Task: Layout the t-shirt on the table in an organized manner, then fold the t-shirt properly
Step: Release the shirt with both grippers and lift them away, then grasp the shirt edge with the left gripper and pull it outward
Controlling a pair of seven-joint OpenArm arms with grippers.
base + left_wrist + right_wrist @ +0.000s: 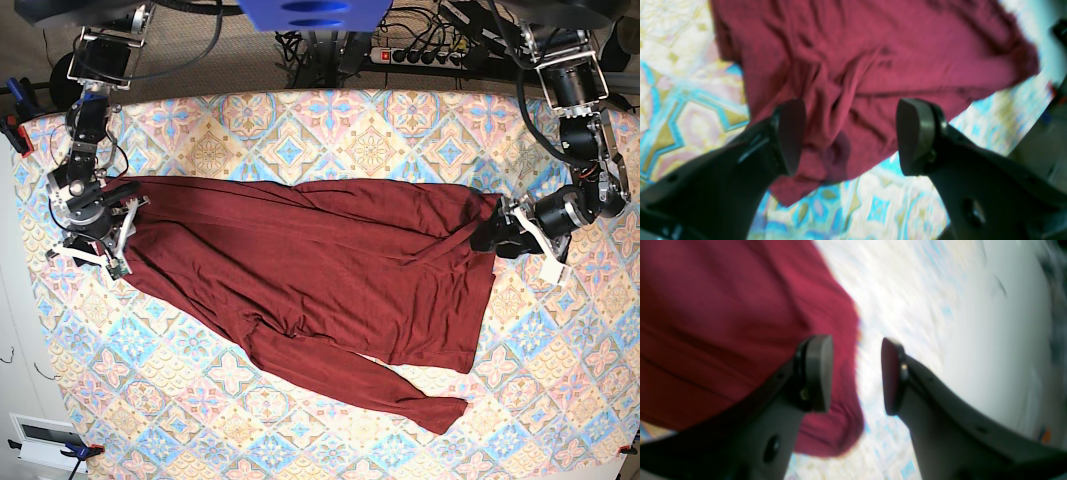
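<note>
A: Where does the t-shirt (320,270) sit right now?

B: Spread across the middle of the counter (300,125) in the base view, long axis running left to right in the frame. One sleeve trails off toward the lower right; the body is creased and slightly skewed, so I'd judge the layout step unfinished.

A: And the claws?

B: One at each end. The left claw (850,136) is at the shirt's right-hand edge in the base view. Its wrist view shows the pads wide apart with rumpled cloth lying beneath the gap, nothing pinched. The right claw (857,375) is at the shirt's left-hand edge in the base view, jaws also apart. In its wrist view the fabric edge lies behind one pad (818,373) and the gap opens mostly over bare counter. That view is smeared, so I can't tell whether the pad touches the cloth.

A: So which way does the cloth lie from each?

B: Inward, toward frame centre, from both. Each arm is nearest its own end, so pulling outward along the long axis looks like the sensible way to flatten it.
</note>
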